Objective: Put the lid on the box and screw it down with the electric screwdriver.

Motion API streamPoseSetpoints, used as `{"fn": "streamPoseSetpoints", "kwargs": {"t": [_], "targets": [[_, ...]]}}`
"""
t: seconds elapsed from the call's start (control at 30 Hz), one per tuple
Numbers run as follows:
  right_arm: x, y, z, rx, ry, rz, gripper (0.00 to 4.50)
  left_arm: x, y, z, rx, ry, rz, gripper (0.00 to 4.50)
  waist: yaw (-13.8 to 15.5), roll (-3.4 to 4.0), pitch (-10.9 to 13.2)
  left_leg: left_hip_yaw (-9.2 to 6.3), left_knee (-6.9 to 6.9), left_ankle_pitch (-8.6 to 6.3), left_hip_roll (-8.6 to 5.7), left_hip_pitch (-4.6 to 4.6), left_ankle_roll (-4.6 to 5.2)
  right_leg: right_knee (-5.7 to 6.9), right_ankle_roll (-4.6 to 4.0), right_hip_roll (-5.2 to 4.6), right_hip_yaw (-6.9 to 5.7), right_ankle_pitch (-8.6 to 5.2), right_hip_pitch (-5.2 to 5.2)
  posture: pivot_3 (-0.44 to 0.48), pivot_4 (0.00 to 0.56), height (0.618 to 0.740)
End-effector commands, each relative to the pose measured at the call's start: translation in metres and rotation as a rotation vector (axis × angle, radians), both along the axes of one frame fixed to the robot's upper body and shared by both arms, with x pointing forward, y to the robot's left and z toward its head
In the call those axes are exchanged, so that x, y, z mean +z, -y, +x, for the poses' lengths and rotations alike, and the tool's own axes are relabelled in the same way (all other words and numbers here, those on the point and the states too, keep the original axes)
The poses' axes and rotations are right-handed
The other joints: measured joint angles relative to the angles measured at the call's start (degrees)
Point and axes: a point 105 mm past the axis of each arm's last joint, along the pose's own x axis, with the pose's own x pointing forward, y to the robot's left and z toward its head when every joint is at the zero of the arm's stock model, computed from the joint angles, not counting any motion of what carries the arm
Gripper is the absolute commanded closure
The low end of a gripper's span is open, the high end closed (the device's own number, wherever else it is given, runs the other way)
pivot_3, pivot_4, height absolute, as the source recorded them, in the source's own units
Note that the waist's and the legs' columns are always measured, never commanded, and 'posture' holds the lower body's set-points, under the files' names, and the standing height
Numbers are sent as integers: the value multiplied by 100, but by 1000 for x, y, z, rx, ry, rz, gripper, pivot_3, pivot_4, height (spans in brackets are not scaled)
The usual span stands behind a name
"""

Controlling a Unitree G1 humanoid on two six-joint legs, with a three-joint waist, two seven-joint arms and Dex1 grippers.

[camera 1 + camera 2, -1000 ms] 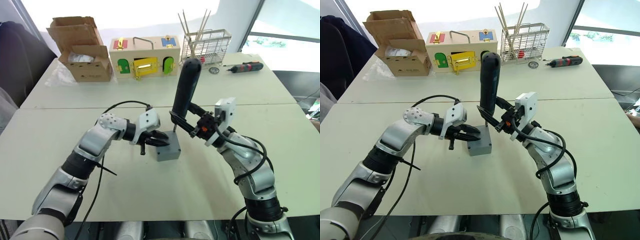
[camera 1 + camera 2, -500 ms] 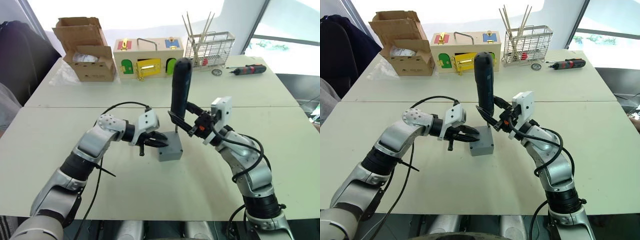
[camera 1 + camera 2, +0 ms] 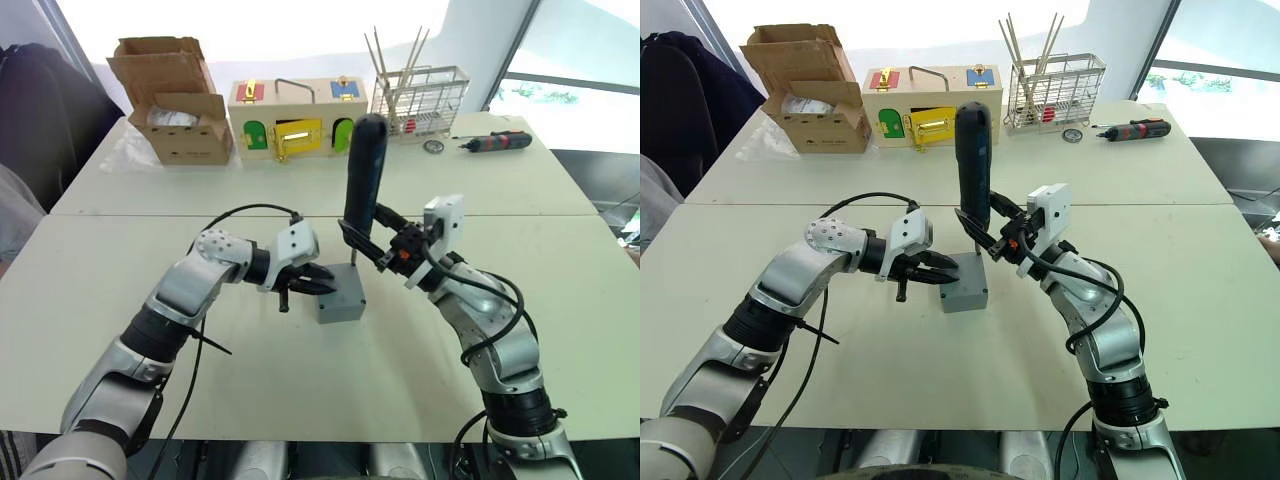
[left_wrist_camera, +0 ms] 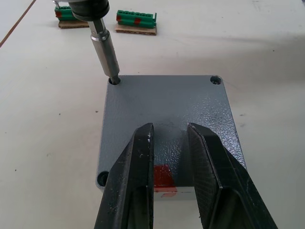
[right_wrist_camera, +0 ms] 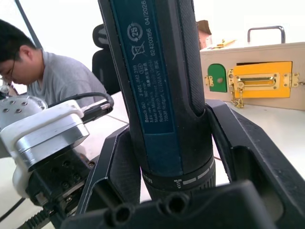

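Observation:
The grey box (image 3: pixel 340 304) stands mid-table with the lid (image 4: pixel 167 109) lying flat on it; a red mark shows on the side facing my left wrist. My left gripper (image 3: pixel 322 282) reaches over the lid's near edge, its fingers (image 4: pixel 138 181) slightly apart and open with nothing between them. My right gripper (image 3: pixel 366 238) is shut on the black electric screwdriver (image 3: pixel 363 180), held nearly upright. Its metal bit (image 4: pixel 106 52) sits in one corner screw hole of the lid.
Along the far edge stand a cardboard box (image 3: pixel 175 110), a wooden box with coloured doors (image 3: pixel 295 115), a wire basket of sticks (image 3: pixel 420 90) and a red-and-black screwdriver (image 3: pixel 495 140). Green terminal blocks (image 4: pixel 137 19) lie beyond the grey box. A person (image 5: pixel 28 62) sits at the left.
The top of the electric screwdriver has swung slightly to the left while its bit stays at the lid's corner. My left gripper has held its place on the lid.

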Motion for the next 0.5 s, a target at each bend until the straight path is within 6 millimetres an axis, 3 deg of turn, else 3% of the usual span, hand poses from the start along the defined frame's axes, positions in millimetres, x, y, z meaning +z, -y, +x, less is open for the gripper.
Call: {"fn": "streamPoseSetpoints", "kwargs": {"t": [0.03,0.5], "targets": [[-52,7,3,-28,-207,-34,2602,-5,-2,0,9,-5,17,3424,-1,0,0,0,0,0,0,1,0,0,0,-1,0,0,1,0,150,731],[-48,5,2,-26,-188,-24,2602,-6,-2,0,10,-6,17,3424,-1,0,0,-1,-5,0,1,3,0,-27,1,0,0,-2,3,0,150,731]]}}
